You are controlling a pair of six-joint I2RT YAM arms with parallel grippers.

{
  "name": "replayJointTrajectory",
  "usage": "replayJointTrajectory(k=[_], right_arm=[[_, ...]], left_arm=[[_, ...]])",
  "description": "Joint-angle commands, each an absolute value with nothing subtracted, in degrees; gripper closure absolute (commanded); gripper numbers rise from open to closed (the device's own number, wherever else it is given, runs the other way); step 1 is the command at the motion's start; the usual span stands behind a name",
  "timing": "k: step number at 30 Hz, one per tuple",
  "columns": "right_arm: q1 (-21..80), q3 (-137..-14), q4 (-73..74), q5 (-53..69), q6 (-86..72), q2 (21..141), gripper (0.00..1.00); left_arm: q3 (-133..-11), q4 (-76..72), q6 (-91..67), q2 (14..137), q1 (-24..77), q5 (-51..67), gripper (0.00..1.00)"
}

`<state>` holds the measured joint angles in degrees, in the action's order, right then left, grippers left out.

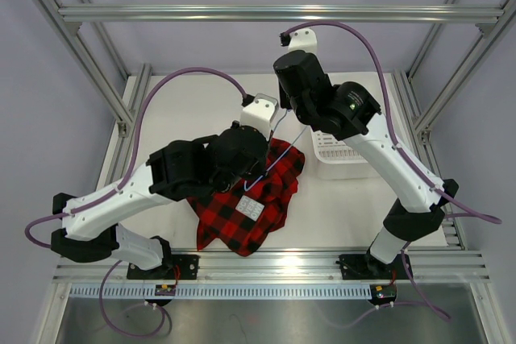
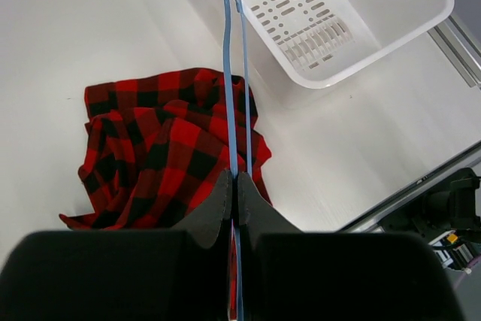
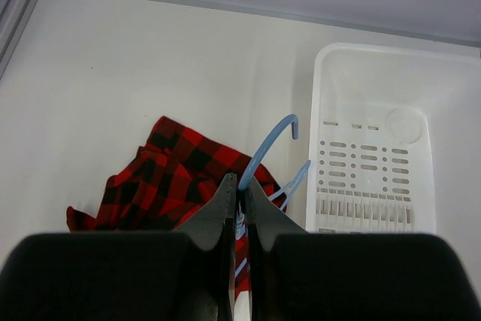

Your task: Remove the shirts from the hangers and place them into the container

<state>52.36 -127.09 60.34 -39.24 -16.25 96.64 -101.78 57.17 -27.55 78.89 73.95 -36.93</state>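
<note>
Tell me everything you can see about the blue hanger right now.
The hanger looks like thin light-blue wire, with an open hooked top and slim straight arms. Both grippers are shut on it: the left gripper pinches its two close-running wires at one end, and the right gripper clamps it just below the hook. It appears lifted off the table, stretched over the crumpled plaid shirt. Whether it still threads the shirt is unclear.

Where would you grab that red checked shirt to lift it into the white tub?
On a raised fold near the middle of the shirt, probably from straight above. It lies crumpled on the table, so no edge sits clear to slide under, while its ridges stand up for pinching.
</note>
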Motion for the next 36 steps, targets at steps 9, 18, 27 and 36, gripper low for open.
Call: replayJointTrajectory(k=[9, 18, 27, 36], right_arm=[[53.26, -126.12, 59.15, -28.15, -19.42, 88.78, 0.36], [53.35, -115.06, 60.20, -19.34, -24.77, 73.93, 0.28], [53.35, -97.12, 55.19, -20.39, -27.77, 52.21, 0.27], [53.44, -93.26, 56.87, -20.57, -26.10, 53.53, 0.27]], left_arm=[[-96.33, 52.03, -28.30, 72.78, 75.59, -41.22, 1.00], [-94.48, 52.91, -28.83, 68.47, 75.59, -47.02, 1.00], [-101.06, 60.03, -28.58, 66.09, 73.92, -58.01, 1.00], [-104.32, 58.28, -18.22, 62.41, 46.28, -36.07, 1.00]])
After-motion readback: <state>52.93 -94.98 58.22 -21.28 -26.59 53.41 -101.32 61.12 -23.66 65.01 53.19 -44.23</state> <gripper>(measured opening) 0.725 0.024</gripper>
